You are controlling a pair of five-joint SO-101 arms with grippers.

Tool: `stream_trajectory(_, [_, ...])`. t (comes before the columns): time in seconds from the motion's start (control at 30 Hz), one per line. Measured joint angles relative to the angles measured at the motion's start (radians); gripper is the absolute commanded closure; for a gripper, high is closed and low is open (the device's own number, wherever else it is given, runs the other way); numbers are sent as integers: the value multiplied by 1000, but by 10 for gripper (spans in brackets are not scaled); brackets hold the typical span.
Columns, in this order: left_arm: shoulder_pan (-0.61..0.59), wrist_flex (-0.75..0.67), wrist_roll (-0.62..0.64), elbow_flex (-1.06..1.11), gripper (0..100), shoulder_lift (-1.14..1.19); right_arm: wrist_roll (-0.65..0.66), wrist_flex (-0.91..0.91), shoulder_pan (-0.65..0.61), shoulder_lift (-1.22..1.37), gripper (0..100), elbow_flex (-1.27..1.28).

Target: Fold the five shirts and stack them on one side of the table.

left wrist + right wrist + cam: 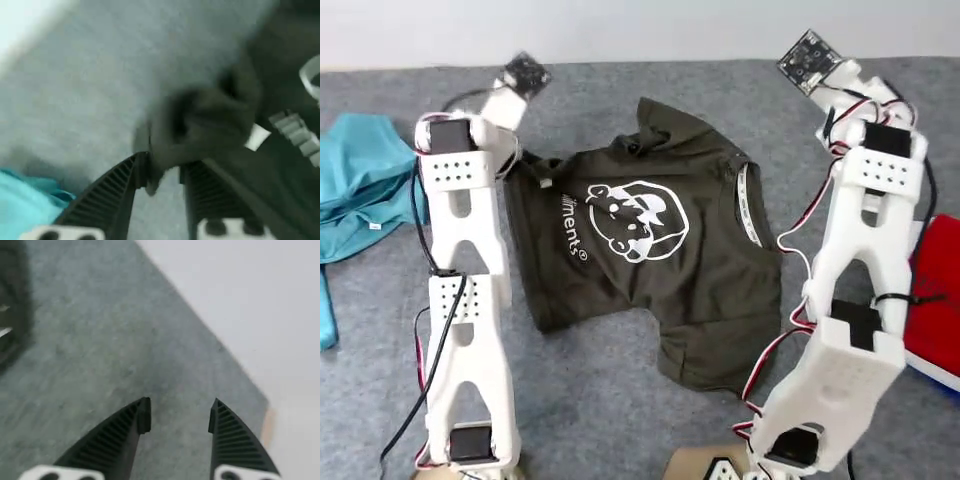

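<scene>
A dark olive shirt [660,260] with a white print lies crumpled at the middle of the grey table cover. My left gripper [162,175] is at the far corner of the shirt's hem, shut on a bunch of its dark fabric [200,125]. My right gripper [179,415] hangs open with nothing between its fingers, over bare grey cover near the table's far right edge, past the shirt's collar side. A teal shirt [360,180] lies rumpled at the left edge, and a red shirt [935,290] lies at the right edge.
The grey cover [600,400] is bare in front of the dark shirt between the two arm bases. The right arm [865,260] stands between the dark shirt and the red one. A pale surface [260,300] lies beyond the table's far edge.
</scene>
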Motion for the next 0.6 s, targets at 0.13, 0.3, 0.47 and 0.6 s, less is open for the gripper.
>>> stream_trajectory(0.13, [-49,11,-21,17,844,5,0,138,0,-31,801,0])
stream_trajectory(0.3, [-66,11,-28,112,836,-6,0,310,0,-57,801,0])
stream_trajectory(0.47, [-68,12,-29,339,836,-160,-55,417,0,-83,801,0])
stream_trajectory(0.6, [-68,12,-74,606,837,-345,-97,523,0,-103,801,0])
